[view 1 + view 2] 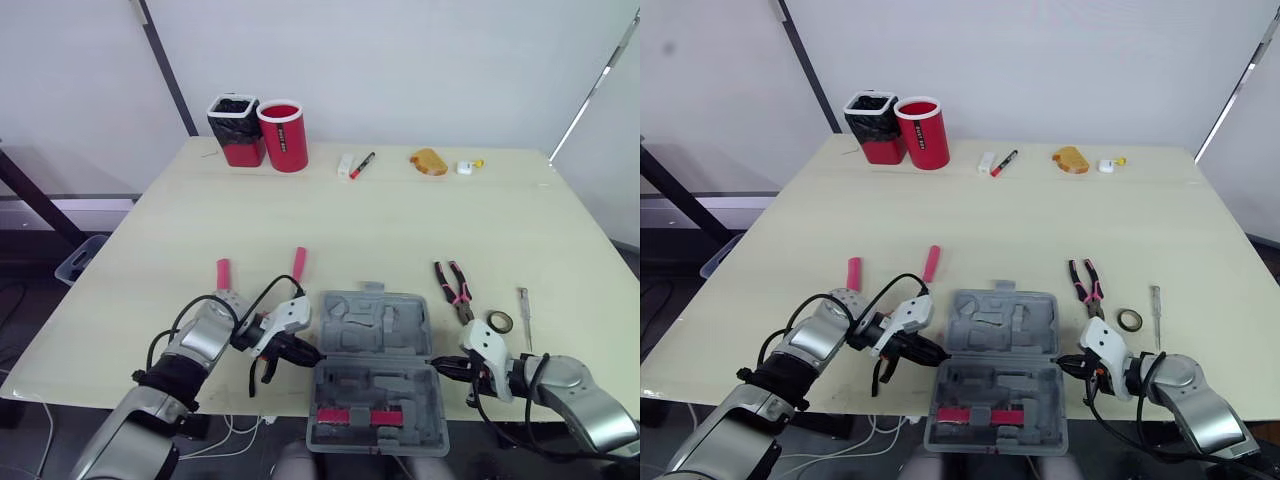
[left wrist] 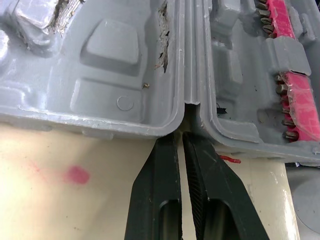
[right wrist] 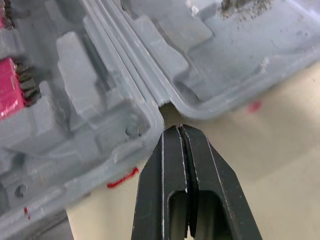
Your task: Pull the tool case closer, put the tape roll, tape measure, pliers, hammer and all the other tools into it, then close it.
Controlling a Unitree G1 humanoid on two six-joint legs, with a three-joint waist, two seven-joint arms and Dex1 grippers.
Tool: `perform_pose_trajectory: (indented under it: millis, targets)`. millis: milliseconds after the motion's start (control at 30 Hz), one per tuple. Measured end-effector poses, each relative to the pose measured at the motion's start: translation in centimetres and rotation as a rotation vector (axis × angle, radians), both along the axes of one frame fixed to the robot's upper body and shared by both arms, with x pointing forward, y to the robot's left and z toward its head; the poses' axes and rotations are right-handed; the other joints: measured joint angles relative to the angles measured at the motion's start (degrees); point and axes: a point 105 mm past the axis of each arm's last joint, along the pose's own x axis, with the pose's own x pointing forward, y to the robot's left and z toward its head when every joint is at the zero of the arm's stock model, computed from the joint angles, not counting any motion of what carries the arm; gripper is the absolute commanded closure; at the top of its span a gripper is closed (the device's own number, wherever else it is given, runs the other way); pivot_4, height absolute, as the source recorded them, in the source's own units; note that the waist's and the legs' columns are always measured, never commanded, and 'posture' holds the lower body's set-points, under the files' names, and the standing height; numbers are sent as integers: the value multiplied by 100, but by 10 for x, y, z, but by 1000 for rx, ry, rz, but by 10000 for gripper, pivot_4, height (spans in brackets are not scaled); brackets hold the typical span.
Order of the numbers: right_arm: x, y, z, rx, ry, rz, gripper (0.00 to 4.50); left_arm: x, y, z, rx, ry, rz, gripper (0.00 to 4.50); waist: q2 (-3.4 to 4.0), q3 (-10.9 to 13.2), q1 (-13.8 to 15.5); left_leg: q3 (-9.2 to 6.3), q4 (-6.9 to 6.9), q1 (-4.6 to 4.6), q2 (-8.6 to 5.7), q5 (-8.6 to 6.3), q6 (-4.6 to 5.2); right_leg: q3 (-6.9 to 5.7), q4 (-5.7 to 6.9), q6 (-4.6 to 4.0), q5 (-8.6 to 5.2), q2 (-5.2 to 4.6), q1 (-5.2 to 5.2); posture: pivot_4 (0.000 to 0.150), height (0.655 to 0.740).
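Observation:
The grey tool case (image 1: 375, 340) lies open at the table's front edge, and its near half, holding red bit strips (image 1: 355, 415), hangs past the edge. My left gripper (image 1: 312, 353) is shut, with its tips at the hinge notch on the case's left side (image 2: 181, 135). At the hinge on the right side my right gripper (image 1: 436, 369) is also shut (image 3: 179, 127). Pink-handled pliers (image 1: 455, 287), a tape roll (image 1: 499, 322) and a screwdriver (image 1: 524, 305) lie right of the case. Two tools with red handles (image 1: 298, 262) lie to the left, partly hidden by my arm.
At the back of the table stand a red bin with a black liner (image 1: 234, 128) and a red cup (image 1: 283, 135). A marker (image 1: 362, 164), a yellow-orange object (image 1: 428, 161) and a small white item (image 1: 465, 167) lie along the far edge.

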Motion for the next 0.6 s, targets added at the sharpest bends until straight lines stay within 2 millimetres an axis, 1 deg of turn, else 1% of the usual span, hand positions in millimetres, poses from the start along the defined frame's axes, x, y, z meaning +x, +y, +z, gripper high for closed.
perform_pose_trajectory:
  millis: [200, 333, 433, 500, 533, 600]
  targets:
    - [1, -15, 2, 10, -9, -59, 45000, 0, 3, 1, -6, 2, 15, 41459, 0, 0, 3, 0, 0, -1, 0, 0, 0, 0, 0, 0, 0, 0, 0, 1500, 7400]
    - [3, -26, 12, 49, -53, -108, 45000, 1, 11, 7, -37, 13, 63, 41459, 0, 1, 7, 0, 0, -2, 0, 0, 0, -1, 0, 0, 0, 0, 0, 1500, 7400]
    - [5, -35, 21, 63, -118, -130, 45000, 4, 11, 20, -87, -22, 75, 41459, -1, 1, 28, 0, 0, -3, 0, 0, 0, -1, -2, 1, 0, -1, 0, 1500, 7400]
    - [7, -41, 31, 100, -188, -168, 45000, 5, 14, 33, -137, -51, 97, 41459, -1, 1, 28, -1, 0, -4, 1, 0, 0, -1, -3, 1, 0, -1, 0, 1500, 7400]
    - [7, -46, 36, 120, -234, -198, 45000, 5, 18, 40, -170, -71, 119, 41459, 1, 2, 22, -1, 0, -4, 1, 0, 0, -1, -4, 1, 0, -1, 0, 1500, 7400]
    - [3, -64, 44, 128, -317, -270, 45000, 5, 27, 59, -274, -126, 192, 41459, 5, 5, 13, -2, -2, -4, 3, 0, 0, -2, -5, 1, 0, -2, 0, 1500, 7400]
